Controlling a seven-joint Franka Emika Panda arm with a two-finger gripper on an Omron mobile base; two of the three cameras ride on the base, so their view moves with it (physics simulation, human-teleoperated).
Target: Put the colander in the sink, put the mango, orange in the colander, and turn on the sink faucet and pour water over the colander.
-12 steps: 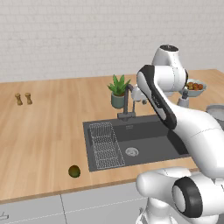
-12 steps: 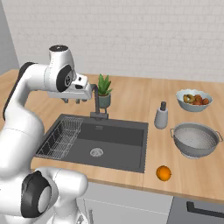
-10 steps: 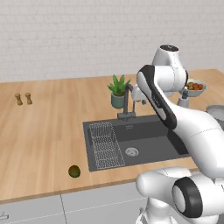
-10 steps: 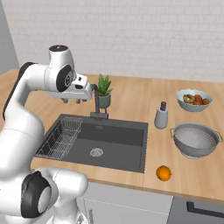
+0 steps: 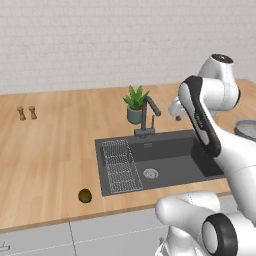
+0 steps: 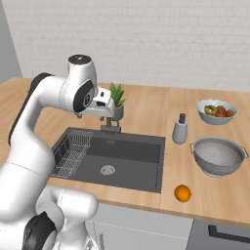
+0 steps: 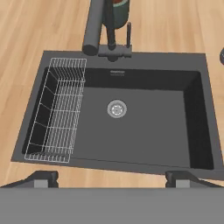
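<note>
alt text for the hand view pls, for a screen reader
Looking straight down into the empty dark sink, round drain mid-basin and a wire rack at its left. The faucet stands at the top edge, wooden counter around; two spread fingertips below.

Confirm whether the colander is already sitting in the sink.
No: the colander rests on the wooden counter right of the sink, beyond the basin's edge.

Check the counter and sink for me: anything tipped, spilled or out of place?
Nothing stands out. The colander sits upright on the counter right of the sink, the orange near the front edge, the mango on the sink's other side. The basin looks dry, the wire rack sits square, and the fruit bowl is upright.
</note>
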